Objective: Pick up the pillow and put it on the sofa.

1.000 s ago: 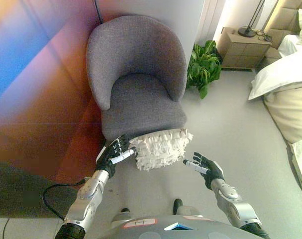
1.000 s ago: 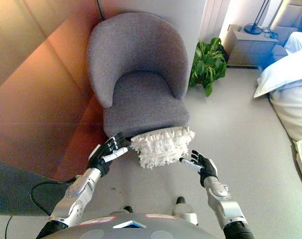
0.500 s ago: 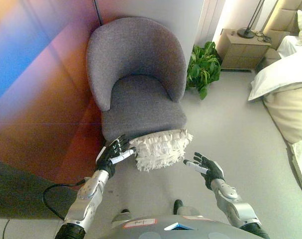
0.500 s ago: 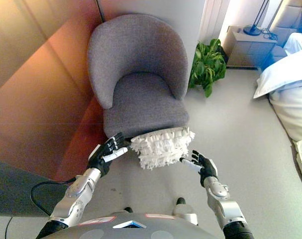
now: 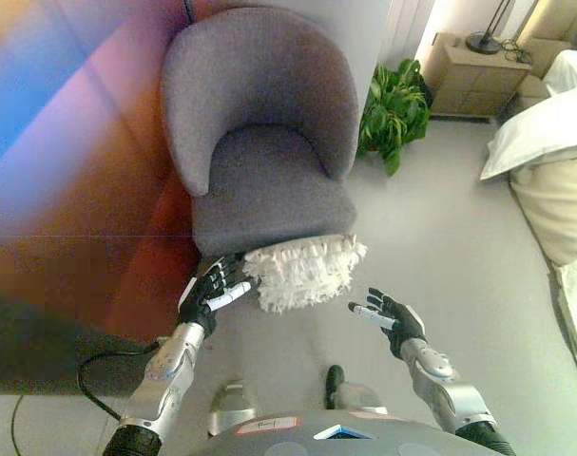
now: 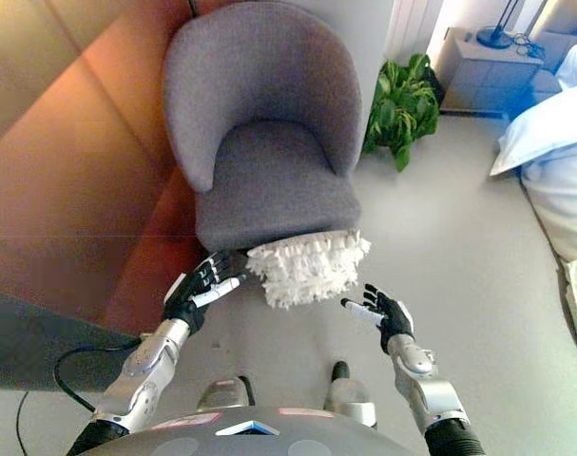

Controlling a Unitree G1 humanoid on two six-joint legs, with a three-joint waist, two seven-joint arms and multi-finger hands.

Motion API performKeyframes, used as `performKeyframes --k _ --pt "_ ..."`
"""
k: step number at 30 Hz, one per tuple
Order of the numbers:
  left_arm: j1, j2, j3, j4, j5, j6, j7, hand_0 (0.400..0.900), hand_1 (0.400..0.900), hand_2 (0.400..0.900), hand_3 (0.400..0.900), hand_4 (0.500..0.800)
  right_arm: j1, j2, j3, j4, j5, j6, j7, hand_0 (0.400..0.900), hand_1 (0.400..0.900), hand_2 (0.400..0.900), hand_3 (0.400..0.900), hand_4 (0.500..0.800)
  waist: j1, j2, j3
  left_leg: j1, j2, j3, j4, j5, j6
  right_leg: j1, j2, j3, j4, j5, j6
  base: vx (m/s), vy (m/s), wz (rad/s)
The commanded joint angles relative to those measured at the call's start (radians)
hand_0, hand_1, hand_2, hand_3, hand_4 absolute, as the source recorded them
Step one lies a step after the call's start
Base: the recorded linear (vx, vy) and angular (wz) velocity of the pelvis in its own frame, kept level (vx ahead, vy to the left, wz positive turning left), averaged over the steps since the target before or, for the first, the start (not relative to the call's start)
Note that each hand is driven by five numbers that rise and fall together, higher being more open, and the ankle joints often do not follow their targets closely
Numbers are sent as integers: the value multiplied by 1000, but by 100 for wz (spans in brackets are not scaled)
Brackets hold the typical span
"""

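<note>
Room: we look down at a grey floor (image 5: 440, 247), with a plant (image 5: 393, 109), a nightstand (image 5: 467, 76) and bedding (image 5: 554, 171) to the right.
Chair: our grey armchair (image 5: 264, 142) stands against the wall.
Pillow: we see the white ruffled pillow (image 5: 302, 271) on the floor, leaning against the seat's front.
Left hand: our left hand (image 5: 215, 290) has fingers spread, just short of the pillow's left end.
Right hand: our right hand (image 5: 391, 316) is spread open, apart from the pillow, to its lower right.
</note>
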Motion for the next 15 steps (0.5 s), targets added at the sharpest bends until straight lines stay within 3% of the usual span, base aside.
performKeyframes --k 1,5,8,10,11,13,14,15 --pt "-52 26 64 -107 7 -114 -20 900 900 900 900 800 -41 -40 -32 -72 -38 -91 12 900 900 900 900 800 -5 7 24 -55 42 -18 -14 56 -41 113 58 -17 63 -106 -26 340 143 -8" --pt "-49 22 58 -101 -1 -134 -20 900 900 900 900 800 -33 -52 -38 -69 -48 -109 17 900 900 900 900 800 29 47 37 -86 73 -6 -387 193 -83 220 74 12 37 -160 5 453 218 -34" --pt "-29 7 60 -95 18 -159 -20 900 900 900 900 800 -21 -61 -47 -60 -64 -128 40 900 900 900 900 800 40 52 42 -140 110 36 -395 251 -111 301 70 5 28 -207 16 539 208 -37" --pt "-22 10 77 -94 15 -155 -26 900 900 900 900 800 -14 -66 -58 -49 -87 -130 58 900 900 900 900 800 41 44 31 -124 111 83 -378 195 -89 326 31 -13 57 -232 40 553 247 -31" --pt "-21 19 88 -96 6 -140 -25 900 900 900 900 800 -6 -62 -69 -51 -99 -119 68 900 900 900 900 800 36 28 20 -108 83 99 -371 152 -74 351 0 -24 74 -252 61 442 210 -24" --pt "-21 38 103 -109 3 -118 -35 900 900 900 900 800 14 -52 -82 -71 -96 -93 70 900 900 900 900 800 54 10 5 -135 52 87 -322 104 -22 354 -36 -25 121 -226 90 396 206 -17" --pt "-22 49 106 -116 11 -117 -55 900 900 900 900 800 24 -44 -88 -81 -98 -84 71 900 900 900 900 800 60 -4 -7 -144 32 83 -302 71 7 328 -63 -24 201 -176 110 293 162 1" --pt "-22 53 105 -118 15 -118 -63 900 900 900 900 800 27 -41 -89 -85 -104 -79 72 900 900 900 900 800 62 -9 -12 -147 27 84 -297 62 16 315 -72 -23 227 -159 116 382 229 15"
